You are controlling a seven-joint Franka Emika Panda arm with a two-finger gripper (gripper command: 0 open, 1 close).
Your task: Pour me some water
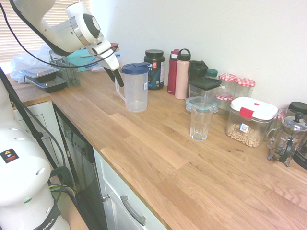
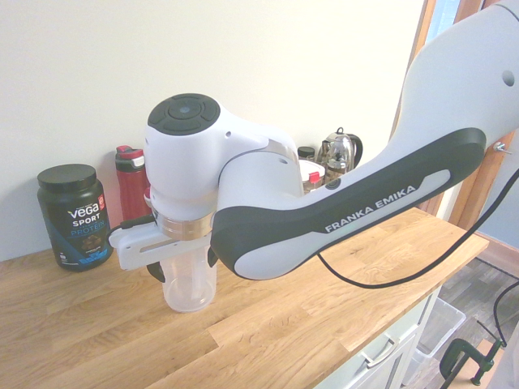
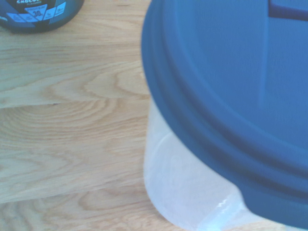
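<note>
Tool (image 1: 116,75) at the end of the white arm hangs tilted steeply downward right at the handle side of the clear plastic pitcher (image 1: 135,91), its dark fingers (image 1: 120,79) spread wide and gripping nothing; from the first exterior view they stand just beside the handle, and whether they touch it cannot be told. Pitcher stands upright on the wooden desk (image 1: 158,158), capped by a blue lid (image 1: 134,68) that fills the upper right part of the wrist view, with the pale translucent wall (image 3: 183,192) showing under it. Beyond the pitcher from the tool, against the wall, stand a black protein tub (image 1: 154,69), a red bottle (image 1: 172,71) and a pink bottle (image 1: 182,74) side by side. Further along the desk, well apart from the tool, an empty clear drinking glass (image 1: 200,125) stands upright in the open, with a lidded clear box (image 1: 201,103) just behind it. Past the glass sit a white-lidded container of nuts (image 1: 250,121), jars with red checked lids (image 1: 236,82) and a French press (image 1: 287,138). Behind the tool, on the far side from the pitcher, stacked dark trays (image 1: 45,79) rest near the window. In the second exterior view the arm's wrist hides the pitcher's top, leaving only its lower body (image 2: 190,285) visible beneath the tool
</note>
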